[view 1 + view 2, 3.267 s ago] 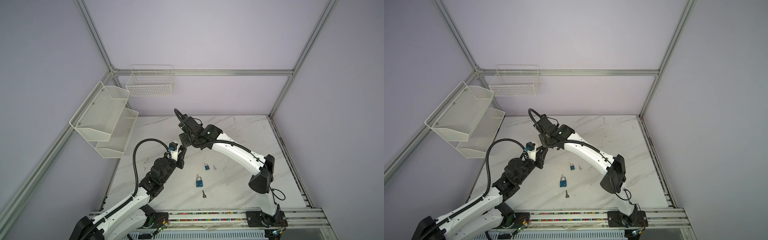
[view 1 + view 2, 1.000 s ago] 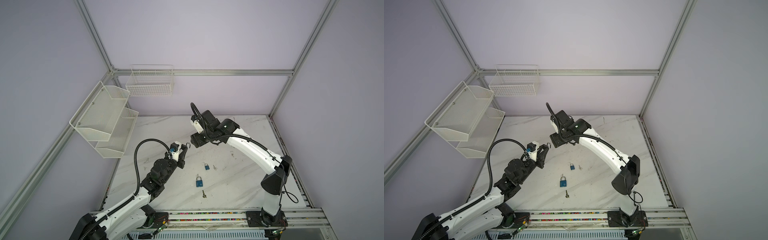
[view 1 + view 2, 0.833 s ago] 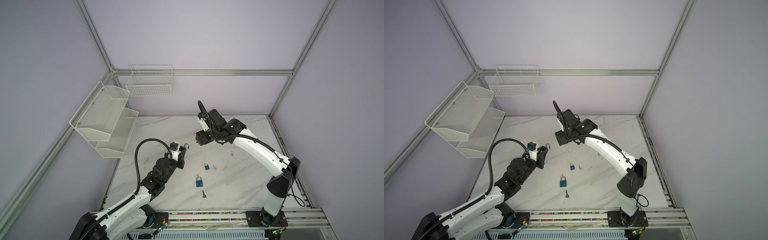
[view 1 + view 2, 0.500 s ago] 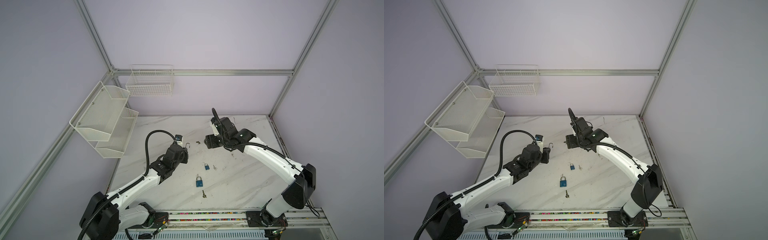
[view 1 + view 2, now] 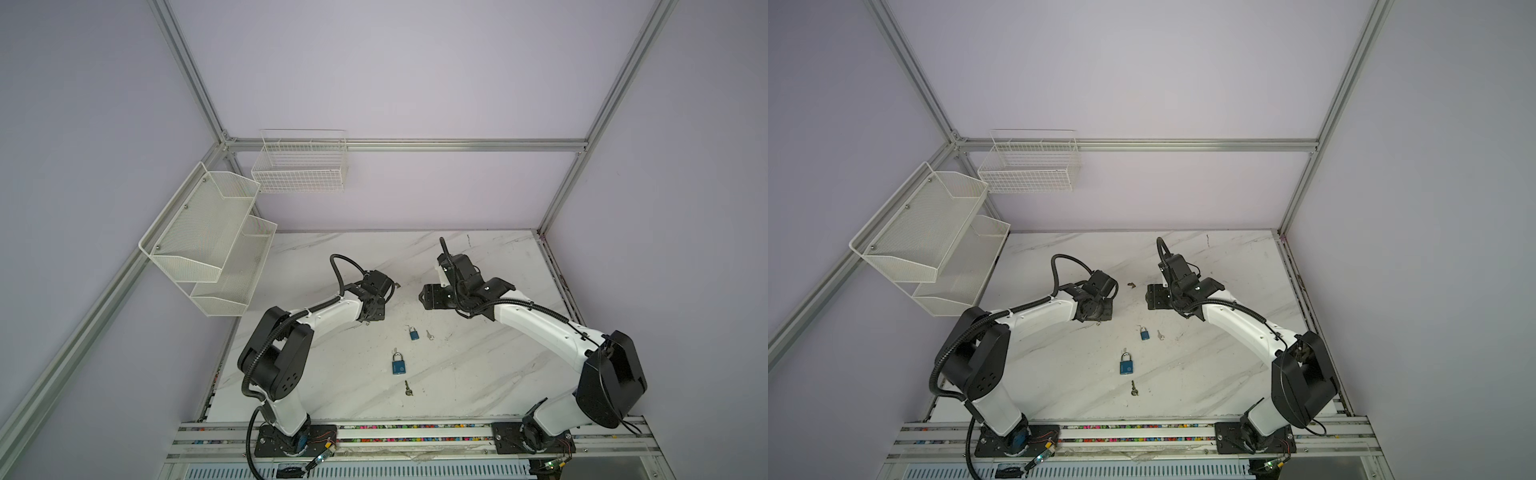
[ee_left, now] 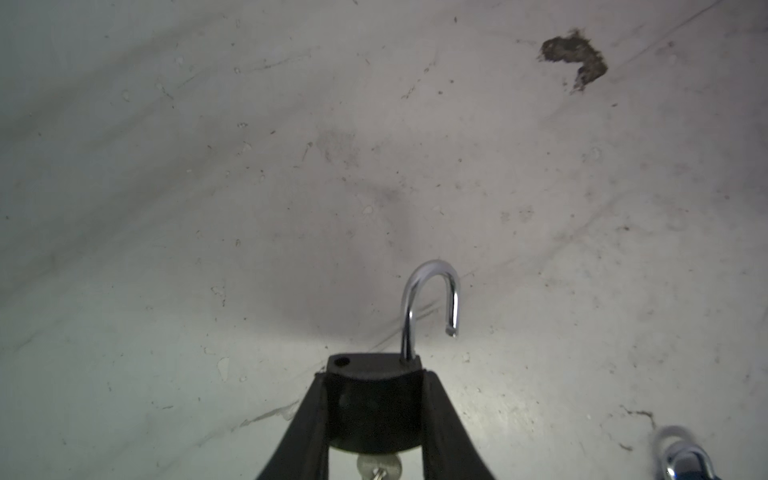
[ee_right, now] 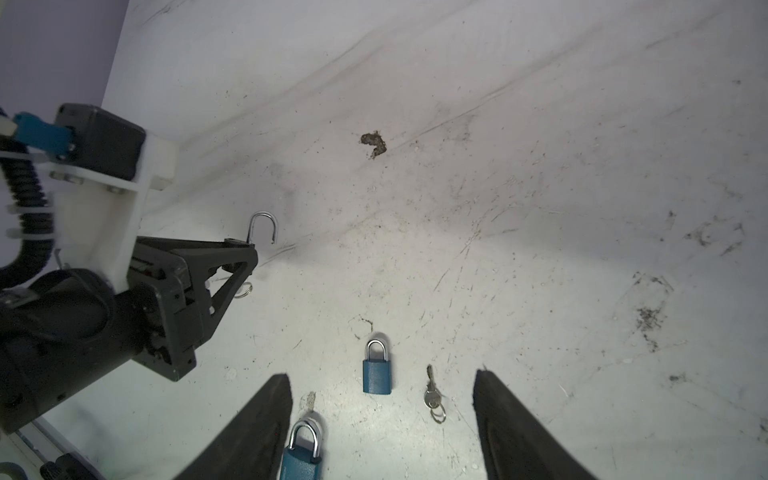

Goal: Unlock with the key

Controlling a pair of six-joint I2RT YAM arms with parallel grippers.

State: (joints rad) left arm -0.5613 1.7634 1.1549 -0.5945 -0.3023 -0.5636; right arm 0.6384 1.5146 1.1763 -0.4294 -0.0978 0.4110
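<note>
Looks like the main job is basically done. The black padlock is pinched by its body in the left gripper, and its shackle has popped. The free leg hangs clear of its hole, so I'd call it unlocked. The key is still in the keyway.

In a top view that left gripper is just left of frame centre, above the marble table.

The lock's long axis runs across the fingers, with the shackle poking out on one side of the fingertips and the key end on the other.

The right gripper is spread wide with nothing in it. It hovers over a small blue padlock and a loose key, and a second blue padlock lies nearby. Both blue ones are closed, and I can't say whether they're next.
</note>
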